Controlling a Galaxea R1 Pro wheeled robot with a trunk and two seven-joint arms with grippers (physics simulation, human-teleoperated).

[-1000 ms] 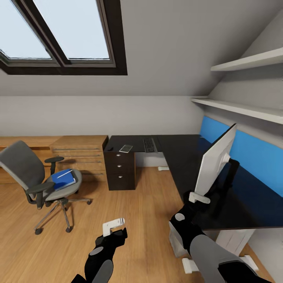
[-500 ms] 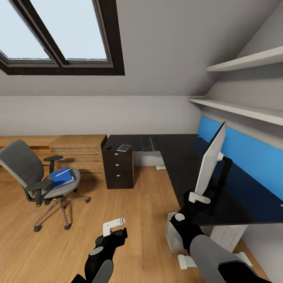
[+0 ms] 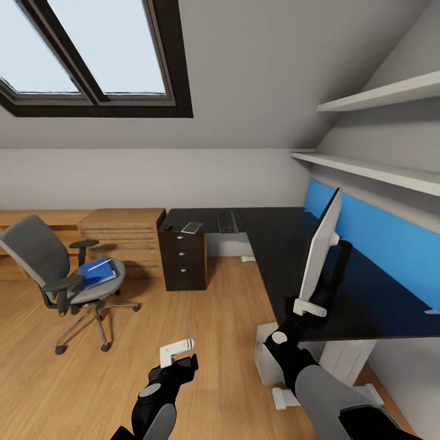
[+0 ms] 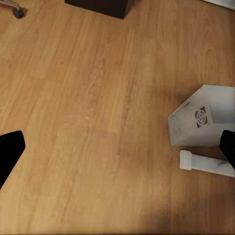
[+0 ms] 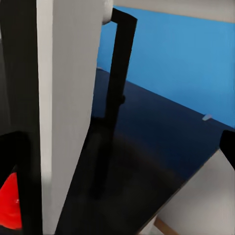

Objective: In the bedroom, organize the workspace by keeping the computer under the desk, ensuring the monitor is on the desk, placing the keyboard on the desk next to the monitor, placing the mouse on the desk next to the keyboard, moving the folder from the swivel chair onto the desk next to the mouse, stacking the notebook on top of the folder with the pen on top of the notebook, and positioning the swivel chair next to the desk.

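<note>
You get bright, even daylight from the skylight (image 3: 104, 55); soft shadows, slightly blurry renders, wide-angle stretch at edges.

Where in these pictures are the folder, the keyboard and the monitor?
folder (image 3: 98, 272): head view, on its blue cover, lying on the chair seat.
keyboard (image 3: 227, 222): head view, on its middle keys.
monitor (image 3: 321, 250): head view, on its white back.

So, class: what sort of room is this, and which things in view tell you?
Most likely an attic study or home office: an L-shaped black desk with a monitor, a swivel chair, and a skylight in the sloped ceiling.
</note>
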